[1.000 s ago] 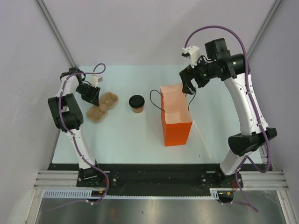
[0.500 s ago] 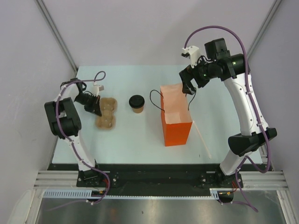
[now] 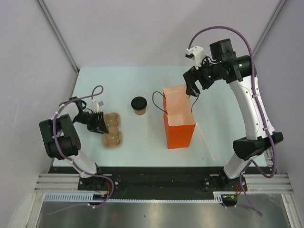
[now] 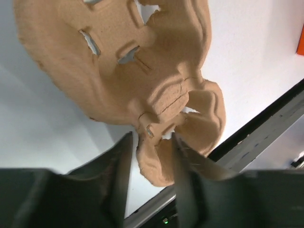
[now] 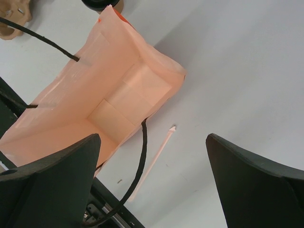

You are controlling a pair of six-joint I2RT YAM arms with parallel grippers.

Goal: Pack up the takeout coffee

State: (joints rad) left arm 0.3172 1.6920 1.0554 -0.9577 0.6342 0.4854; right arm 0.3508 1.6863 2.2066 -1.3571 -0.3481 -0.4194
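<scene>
The takeout coffee [image 3: 138, 105], a tan paper cup with a black lid, stands upright mid-table, untouched; only its top edge [image 5: 101, 4] shows in the right wrist view. An orange paper bag [image 3: 179, 119] stands open to its right, its pale inside [image 5: 95, 95] showing. My left gripper [image 3: 99, 122] lies low at the left with the rim of a brown pulp cup carrier [image 3: 112, 130] between its fingers. There the left gripper [image 4: 151, 137] is open: the rim [image 4: 156, 156] touches the right finger, and a sliver of table shows by the left finger. My right gripper [image 3: 192, 88] hovers wide open over the bag's far edge.
A pale straw [image 3: 205, 141] lies on the table right of the bag, and the same straw [image 5: 154, 159] shows below my right gripper [image 5: 153, 137]. The bag's black cord handle [image 3: 157, 100] loops out towards the cup. The table's front edge and rail [image 3: 156, 173] lie close to the carrier.
My left gripper has swung towards the near edge, dragging the carrier with it, and its fingers have parted again. The right arm, cup and bag have not moved.
</scene>
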